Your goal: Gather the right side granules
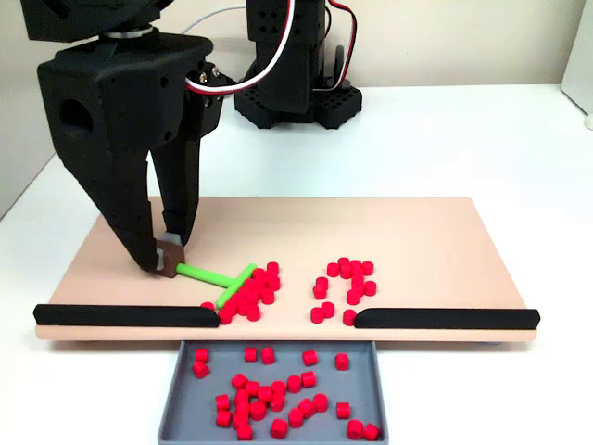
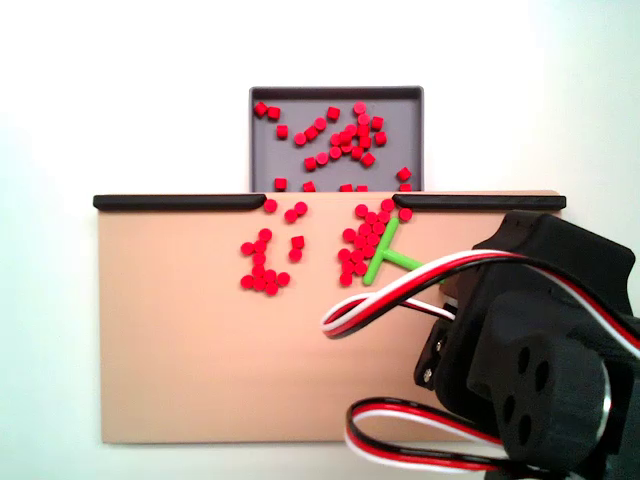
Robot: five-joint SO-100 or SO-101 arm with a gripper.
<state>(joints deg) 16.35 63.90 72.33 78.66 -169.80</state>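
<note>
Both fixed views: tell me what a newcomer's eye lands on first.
The bright red granules stand out most, in two clusters on the tan board near the gap between the long black bars, with many more lying in the grey tray below that gap. Next comes the big black gripper, shut on the brown block at the end of the stem of the green T-shaped tool, whose crossbar rests against one cluster.
</note>
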